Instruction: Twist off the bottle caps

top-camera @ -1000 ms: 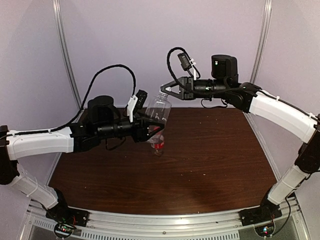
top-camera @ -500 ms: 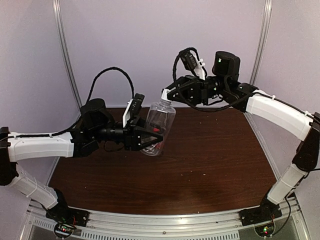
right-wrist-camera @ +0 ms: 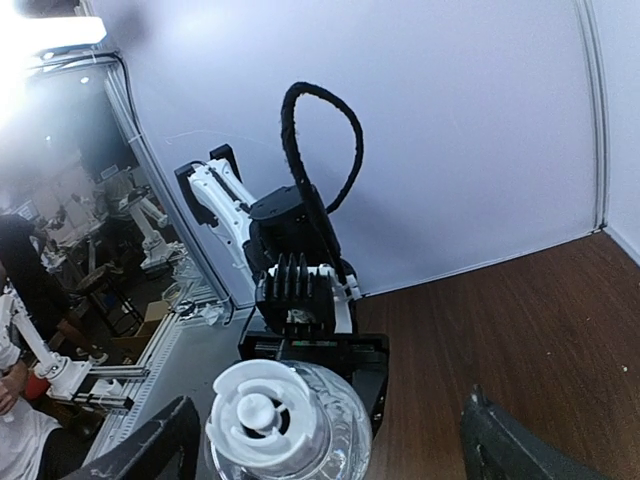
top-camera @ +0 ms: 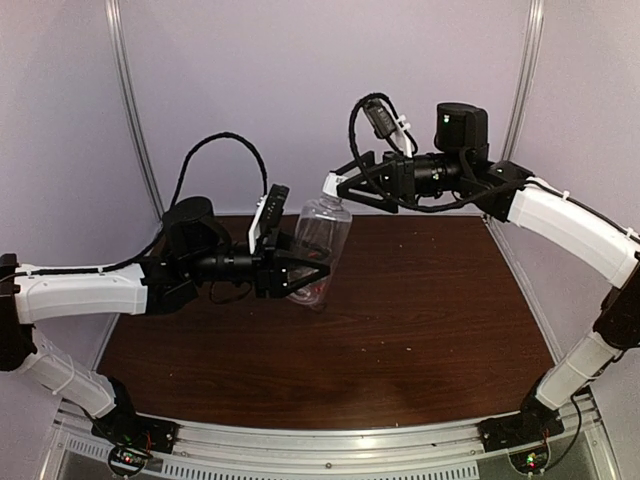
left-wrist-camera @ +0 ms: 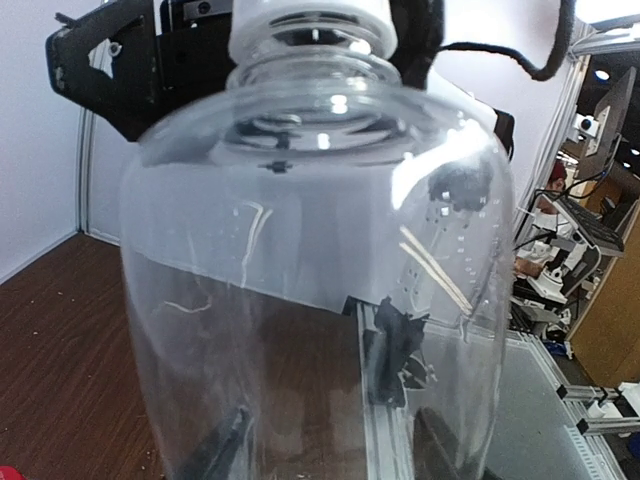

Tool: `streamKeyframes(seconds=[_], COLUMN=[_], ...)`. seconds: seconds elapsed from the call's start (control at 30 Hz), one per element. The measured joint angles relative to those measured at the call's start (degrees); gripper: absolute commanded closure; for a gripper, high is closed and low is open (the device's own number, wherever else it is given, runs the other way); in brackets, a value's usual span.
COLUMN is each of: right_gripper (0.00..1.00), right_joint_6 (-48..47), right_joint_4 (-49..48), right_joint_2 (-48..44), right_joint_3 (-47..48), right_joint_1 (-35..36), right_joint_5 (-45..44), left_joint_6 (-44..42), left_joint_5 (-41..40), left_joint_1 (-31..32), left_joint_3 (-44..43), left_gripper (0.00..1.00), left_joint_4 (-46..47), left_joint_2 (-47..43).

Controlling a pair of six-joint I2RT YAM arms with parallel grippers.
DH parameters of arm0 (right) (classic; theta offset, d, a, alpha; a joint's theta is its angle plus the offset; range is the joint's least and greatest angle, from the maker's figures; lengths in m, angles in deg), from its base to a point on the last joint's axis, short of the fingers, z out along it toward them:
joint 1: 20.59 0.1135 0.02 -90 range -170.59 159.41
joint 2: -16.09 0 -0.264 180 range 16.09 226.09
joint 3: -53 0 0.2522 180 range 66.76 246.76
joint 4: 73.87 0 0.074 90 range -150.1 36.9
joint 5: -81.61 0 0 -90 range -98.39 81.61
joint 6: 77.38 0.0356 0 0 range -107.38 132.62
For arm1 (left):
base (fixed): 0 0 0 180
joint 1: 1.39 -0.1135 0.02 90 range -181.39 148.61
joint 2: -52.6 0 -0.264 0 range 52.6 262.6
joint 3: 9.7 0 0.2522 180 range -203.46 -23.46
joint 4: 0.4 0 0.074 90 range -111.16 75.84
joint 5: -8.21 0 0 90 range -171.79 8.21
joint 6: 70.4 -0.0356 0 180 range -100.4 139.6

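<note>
The taller clear unlabelled bottle hangs tilted above the table, its body held in my left gripper. In the left wrist view the bottle fills the frame, and both fingers show through its wall. Its white cap sits on the neck. My right gripper stands open around that cap without touching it. In the right wrist view the cap lies between the wide-apart fingers. A sliver of red shows at the left wrist view's bottom corner, too little to identify.
The dark wooden table lies below both arms, with a purple back wall behind it. Metal rails run along the near edge. Cables loop over both wrists.
My right gripper has opened off the white cap. Over the second, the bottle stayed in the left gripper and kept leaning right.
</note>
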Motion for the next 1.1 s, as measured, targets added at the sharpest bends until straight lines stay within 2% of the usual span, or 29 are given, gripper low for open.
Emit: streamKeyframes(seconds=[0.2, 0.5, 0.77, 1.1], right_gripper=[0.0, 0.0, 0.17, 0.4], right_joint_6=[1.0, 6.9, 10.8, 13.0], right_joint_4=[3.3, 7.1, 8.6, 9.1], right_joint_2=[-2.8, -3.4, -3.4, -1.7], right_joint_3=[0.0, 2.3, 2.8, 2.8], right_joint_1=[0.5, 2.5, 4.7, 5.8], right_joint_5=[-7.3, -22.8, -31.9, -34.3], left_joint_6=[-1.9, -3.1, -3.9, -4.4], left_joint_5=[-4.5, -9.8, -14.5, -17.4], left_joint_1=[0.1, 0.1, 0.1, 0.1], left_joint_3=[-1.2, -2.8, -3.6, -3.7], left_gripper=[0.54, 0.54, 0.54, 0.54], left_joint_4=[-3.8, -7.4, -10.9, -12.4], left_joint_2=[0.0, 0.5, 1.0, 1.2])
